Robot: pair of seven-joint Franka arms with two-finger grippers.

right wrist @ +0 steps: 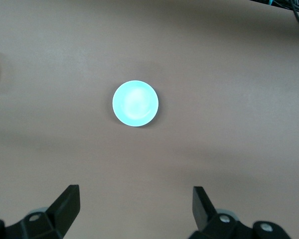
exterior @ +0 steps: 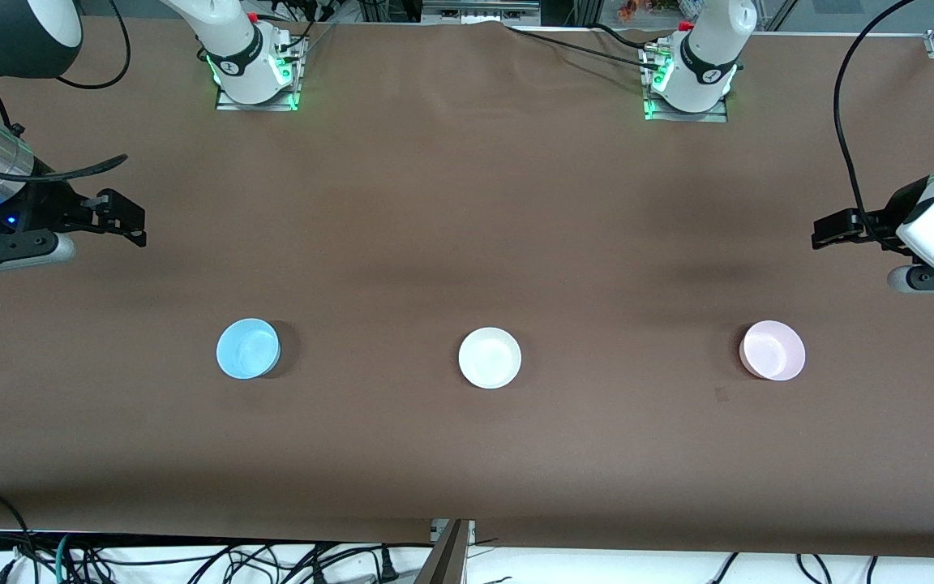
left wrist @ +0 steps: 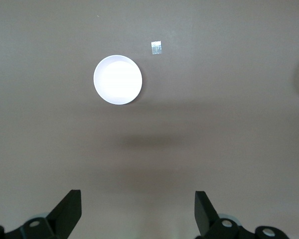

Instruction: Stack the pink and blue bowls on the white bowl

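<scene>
Three bowls stand in a row on the brown table. The white bowl (exterior: 490, 358) is in the middle. The blue bowl (exterior: 247, 348) is toward the right arm's end and shows in the right wrist view (right wrist: 135, 103). The pink bowl (exterior: 772, 349) is toward the left arm's end and looks almost white in the left wrist view (left wrist: 117, 79). My right gripper (exterior: 122, 219) (right wrist: 134, 194) is open and empty, up in the air at its end of the table. My left gripper (exterior: 828, 229) (left wrist: 137, 199) is open and empty, up in the air at its end.
A small pale mark (exterior: 721, 395) (left wrist: 156, 47) lies on the table beside the pink bowl, nearer the front camera. The two arm bases (exterior: 256, 69) (exterior: 690, 81) stand at the table's back edge. Cables hang below the front edge (exterior: 191, 560).
</scene>
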